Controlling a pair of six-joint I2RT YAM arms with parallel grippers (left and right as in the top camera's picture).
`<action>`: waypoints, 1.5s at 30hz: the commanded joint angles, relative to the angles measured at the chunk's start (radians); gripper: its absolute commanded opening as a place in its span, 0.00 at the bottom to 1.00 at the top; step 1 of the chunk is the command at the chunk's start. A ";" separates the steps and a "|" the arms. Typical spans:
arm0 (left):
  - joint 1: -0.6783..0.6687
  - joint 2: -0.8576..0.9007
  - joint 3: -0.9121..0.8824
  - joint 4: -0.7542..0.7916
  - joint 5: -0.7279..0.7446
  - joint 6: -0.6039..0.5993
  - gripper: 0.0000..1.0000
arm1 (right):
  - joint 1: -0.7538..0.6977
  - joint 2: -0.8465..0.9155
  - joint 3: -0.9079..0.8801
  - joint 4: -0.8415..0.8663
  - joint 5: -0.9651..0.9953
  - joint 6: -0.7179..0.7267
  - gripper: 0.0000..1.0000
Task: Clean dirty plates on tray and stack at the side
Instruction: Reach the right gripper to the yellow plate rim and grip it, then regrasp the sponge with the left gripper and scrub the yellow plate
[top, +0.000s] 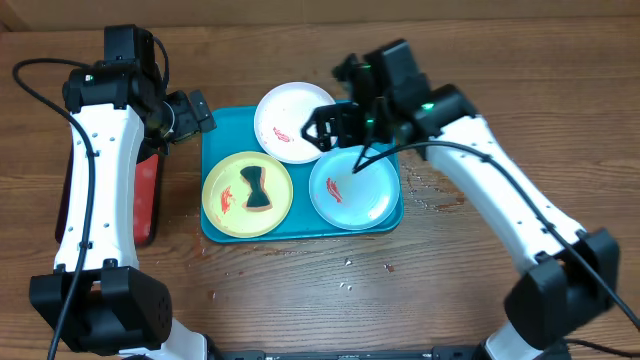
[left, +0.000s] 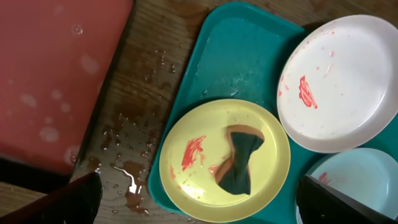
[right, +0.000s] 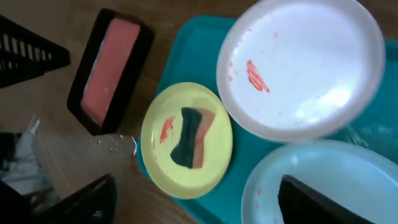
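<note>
The teal tray (top: 225, 135) holds all three plates. The white plate (top: 285, 120) is at the back, the yellow-green plate (top: 225, 195) at the front left, and the light blue plate (top: 360, 190) at the front right. Each has red smears. A dark green and orange sponge (top: 256, 189) lies on the yellow-green plate (left: 205, 168). My left gripper (top: 190, 113) is open and empty above the tray's back left corner (left: 199, 186). My right gripper (top: 335, 125) is open and empty above the white and blue plates (right: 199, 186).
A red tray with a dark rim (top: 147, 200) lies left of the teal tray, partly under my left arm. Water drops and a puddle (left: 127, 174) wet the table between them. My black left gripper shows in the right wrist view.
</note>
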 joint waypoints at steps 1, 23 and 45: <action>-0.006 0.003 -0.003 -0.013 0.018 -0.014 1.00 | 0.057 0.064 0.023 0.054 0.089 0.003 0.64; -0.009 0.003 -0.003 -0.028 0.038 -0.014 0.88 | 0.214 0.380 0.022 0.129 0.274 0.085 0.33; -0.088 0.003 -0.204 0.126 0.196 -0.014 0.54 | 0.214 0.428 0.021 0.148 0.289 0.122 0.24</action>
